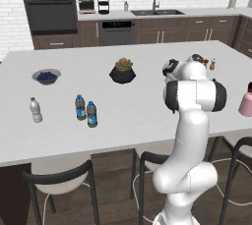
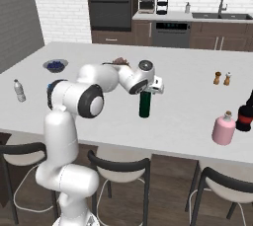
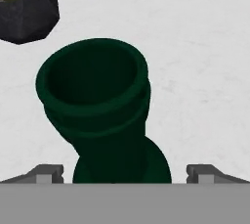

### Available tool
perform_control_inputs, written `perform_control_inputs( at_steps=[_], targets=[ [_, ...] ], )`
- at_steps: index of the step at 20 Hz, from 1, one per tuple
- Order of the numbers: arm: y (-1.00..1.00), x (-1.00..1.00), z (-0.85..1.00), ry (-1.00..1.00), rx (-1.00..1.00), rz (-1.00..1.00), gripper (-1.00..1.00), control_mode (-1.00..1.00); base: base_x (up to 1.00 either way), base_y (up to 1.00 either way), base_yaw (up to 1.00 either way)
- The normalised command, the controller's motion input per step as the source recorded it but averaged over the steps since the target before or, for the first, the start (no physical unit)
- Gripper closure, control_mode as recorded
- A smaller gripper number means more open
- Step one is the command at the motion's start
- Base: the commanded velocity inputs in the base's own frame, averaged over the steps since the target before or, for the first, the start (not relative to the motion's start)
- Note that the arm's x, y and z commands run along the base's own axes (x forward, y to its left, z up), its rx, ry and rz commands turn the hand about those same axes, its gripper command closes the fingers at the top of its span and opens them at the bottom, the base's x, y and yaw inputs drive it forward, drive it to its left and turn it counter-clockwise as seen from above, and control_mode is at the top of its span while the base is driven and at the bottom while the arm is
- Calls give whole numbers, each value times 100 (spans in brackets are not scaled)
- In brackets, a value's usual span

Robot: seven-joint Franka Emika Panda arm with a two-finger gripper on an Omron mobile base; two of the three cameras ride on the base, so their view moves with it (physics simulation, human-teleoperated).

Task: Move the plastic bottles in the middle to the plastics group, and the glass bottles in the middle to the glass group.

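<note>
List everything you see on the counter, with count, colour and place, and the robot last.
Green bottle: one, dark green, upright mid-counter, under the hand.
Pink bottle: one, pale pink, right near edge.
Dark bottle: one, red and black, beside the pink one.
Water bottles: two, blue labels, left front.
Pale bottle: one, grey-white, far left.
Plant pot: one, black, centre.
Bowl: one, blue contents, left rear.
Shakers: two, orange, right rear.
Gripper: open, fingertips either side of the green bottle's neck.

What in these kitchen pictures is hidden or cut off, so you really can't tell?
- Green bottle: its top sits behind the claw in the right base view.
- Claw grip: hand view shows fingertips apart either side of the neck; contact unclear.
- Dark bottle: cut by the right edge.
- Pink bottle: cut by the left base view's edge.
</note>
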Motion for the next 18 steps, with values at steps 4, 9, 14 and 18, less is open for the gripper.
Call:
perform_control_inputs(
  at_steps=[4,9,14,18],
  targets=[
    [-2,13,-23,0,-2,3,-100,-100,0,0,0],
    [0,8,-15,0,-1,4,100,-100,0,0,0],
    [0,3,-8,-1,-3,5,100,-100,0,0,0],
    [-2,-2,-1,-8,-1,7,100,-100,0,0,0]
  ],
)
